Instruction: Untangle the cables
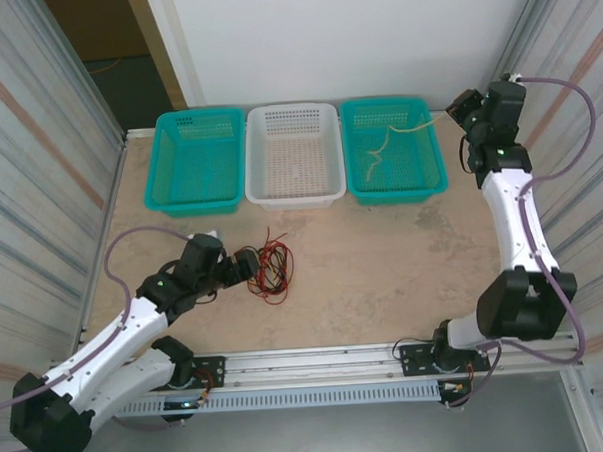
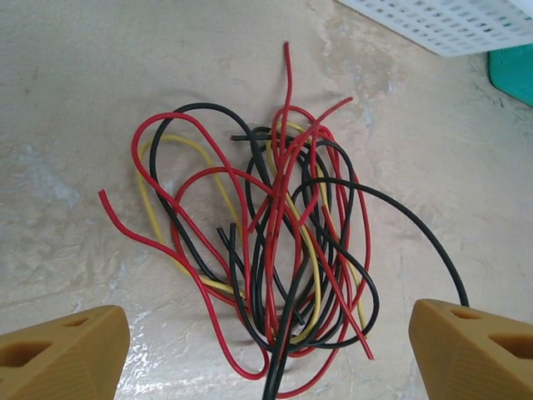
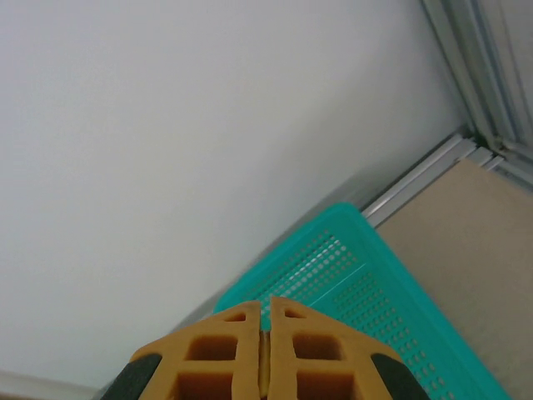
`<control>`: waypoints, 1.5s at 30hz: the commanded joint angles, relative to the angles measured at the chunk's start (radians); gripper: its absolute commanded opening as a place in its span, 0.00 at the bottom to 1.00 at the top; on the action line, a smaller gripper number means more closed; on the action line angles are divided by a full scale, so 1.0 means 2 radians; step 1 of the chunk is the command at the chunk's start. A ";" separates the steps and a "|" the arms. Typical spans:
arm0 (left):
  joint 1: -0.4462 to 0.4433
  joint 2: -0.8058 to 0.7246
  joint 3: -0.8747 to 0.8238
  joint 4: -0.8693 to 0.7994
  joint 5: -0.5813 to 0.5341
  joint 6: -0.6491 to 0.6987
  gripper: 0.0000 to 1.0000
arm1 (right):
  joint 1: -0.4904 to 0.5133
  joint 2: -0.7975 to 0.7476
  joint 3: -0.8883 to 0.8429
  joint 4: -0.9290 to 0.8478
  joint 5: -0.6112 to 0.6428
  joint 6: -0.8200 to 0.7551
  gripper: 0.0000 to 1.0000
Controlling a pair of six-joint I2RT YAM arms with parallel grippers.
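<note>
Left claw (image 2: 266, 346) hangs wide apart over the cables (image 2: 275, 242), a knot of red, black and yellow loops lying on the tabletop (image 1: 404, 272) in front of the left arm. Its fingers flank the heap's near edge and grip nothing. Across the tabletop the right claw (image 3: 263, 310) is raised above the right-hand teal basket (image 1: 395, 195), fingers pressed together and apparently pinching the end of a yellow cable (image 1: 378, 155) that trails down into the basket. The step in hand looks like sorting, with one strand free of the knot and the rest waiting. Next, on this reading, the right claw must release its strand, and the left must close on a single outer loop, perhaps the black one arcing right, and draw it out without dragging the whole knot.
</note>
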 commanded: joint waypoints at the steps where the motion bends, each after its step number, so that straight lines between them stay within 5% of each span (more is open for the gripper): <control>1: 0.015 0.004 -0.009 0.029 0.019 -0.005 0.87 | -0.001 0.027 0.014 0.067 0.070 0.027 0.00; 16: 0.031 0.007 -0.022 0.052 0.026 -0.009 0.86 | 0.023 0.103 -0.039 0.149 0.115 0.058 0.00; 24: 0.032 -0.015 -0.034 0.034 0.025 -0.022 0.84 | 0.030 -0.007 -0.136 0.090 0.099 0.048 0.48; 34: 0.033 -0.012 -0.026 0.046 0.029 -0.028 0.80 | 0.045 -0.161 -0.163 -0.133 0.022 -0.017 0.60; 37: 0.033 0.008 -0.011 0.037 0.040 -0.025 0.72 | 0.105 -0.183 -0.168 -0.180 -0.003 -0.050 0.59; 41: 0.033 0.025 -0.025 0.079 0.080 -0.018 0.68 | 0.251 -0.165 -0.182 -0.210 -0.007 -0.083 0.57; 45: 0.033 0.034 -0.032 0.073 0.093 -0.047 0.67 | 0.416 -0.118 -0.201 -0.206 0.137 -0.045 0.75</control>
